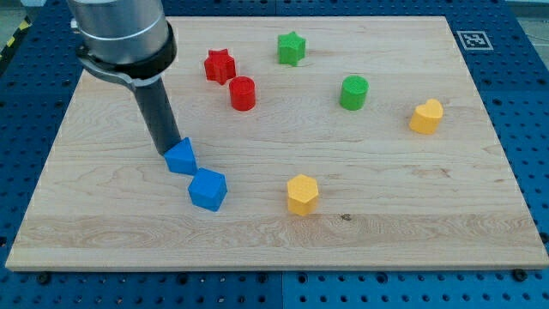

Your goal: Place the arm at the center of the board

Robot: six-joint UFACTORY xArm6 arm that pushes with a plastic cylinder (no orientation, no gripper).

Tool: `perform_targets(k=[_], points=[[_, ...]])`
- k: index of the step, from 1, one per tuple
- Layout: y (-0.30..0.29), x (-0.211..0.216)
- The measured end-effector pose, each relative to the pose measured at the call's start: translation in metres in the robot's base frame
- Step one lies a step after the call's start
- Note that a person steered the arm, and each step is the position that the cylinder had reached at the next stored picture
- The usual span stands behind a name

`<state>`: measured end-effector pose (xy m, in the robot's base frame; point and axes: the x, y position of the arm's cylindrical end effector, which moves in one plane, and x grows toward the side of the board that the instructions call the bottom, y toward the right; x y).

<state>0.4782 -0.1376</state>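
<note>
Right beside the blue triangle block point(180, 157), on its left | the rod's tip point(165, 152) touches it, holding nothing | board point(386, 197) middle lies to the block's right, so the tip must slide there.

Wooden board point(412, 206) bearing coloured blocks point(302, 193)

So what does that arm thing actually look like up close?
A wide grey metal cylinder with a black ring at its base, narrowing to a straight dark rod. My tip is plain and blunt, with no claw. No cables or markings show.
</note>
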Motion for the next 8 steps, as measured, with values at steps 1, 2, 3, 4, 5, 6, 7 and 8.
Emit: perform_targets(k=[1, 2, 3, 4, 5, 6, 7, 8], points=[[0.01, 0.007], [0.015, 0.005], [0.015, -0.024], [0.015, -0.024], [0.015, -0.026], [0.035, -0.034], [0.073, -0.043], [0.09, -0.043]])
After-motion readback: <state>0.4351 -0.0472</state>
